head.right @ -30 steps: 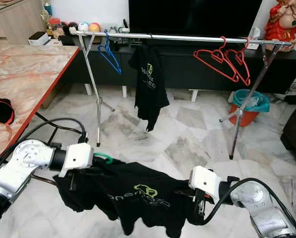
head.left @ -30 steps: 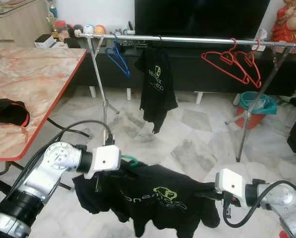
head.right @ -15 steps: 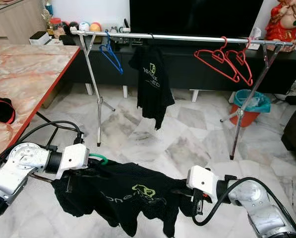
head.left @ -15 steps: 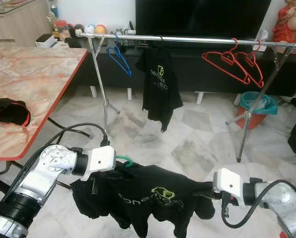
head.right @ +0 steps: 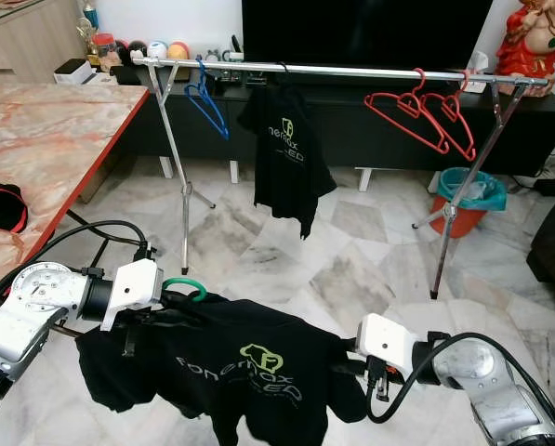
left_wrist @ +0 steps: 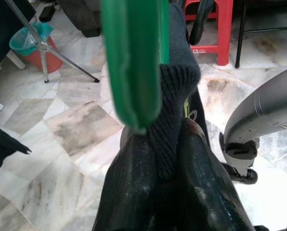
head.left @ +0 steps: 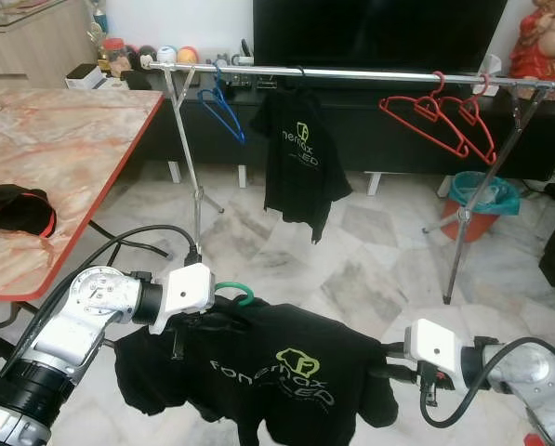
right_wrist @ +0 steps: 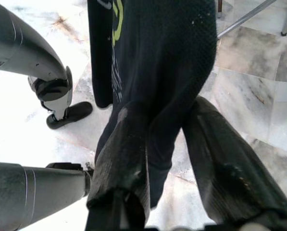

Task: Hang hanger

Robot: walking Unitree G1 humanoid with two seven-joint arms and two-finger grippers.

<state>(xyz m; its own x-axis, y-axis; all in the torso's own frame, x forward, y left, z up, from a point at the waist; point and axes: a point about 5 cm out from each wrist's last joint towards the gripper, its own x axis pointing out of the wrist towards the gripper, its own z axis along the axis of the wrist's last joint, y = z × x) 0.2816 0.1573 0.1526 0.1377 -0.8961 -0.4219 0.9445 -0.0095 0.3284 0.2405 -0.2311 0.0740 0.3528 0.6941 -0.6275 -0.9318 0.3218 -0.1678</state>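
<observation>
Low in front, between both arms: black shirt (head.left: 286, 367) on green hanger (head.left: 234, 293), held off the floor (head.left: 351, 269)
Left gripper (left_wrist: 165, 159): fingers pressed together on shirt collar, right at hanger hook
Right gripper (right_wrist: 169, 144): fingers open around shirt's far edge
Rail (head.left: 351, 73): well beyond, by the TV (head.left: 379, 32)
On rail: blue hanger (head.left: 223, 104), second black shirt (head.left: 300, 158), two red hangers (head.left: 440, 116)
Table (head.left: 45, 158): on robot's left, dark cloth (head.left: 12, 206) on it

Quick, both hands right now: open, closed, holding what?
Left hand: closed on the collar of the black T-shirt, beside the green hanger hook.
Right hand: open around the T-shirt's other end.
</observation>
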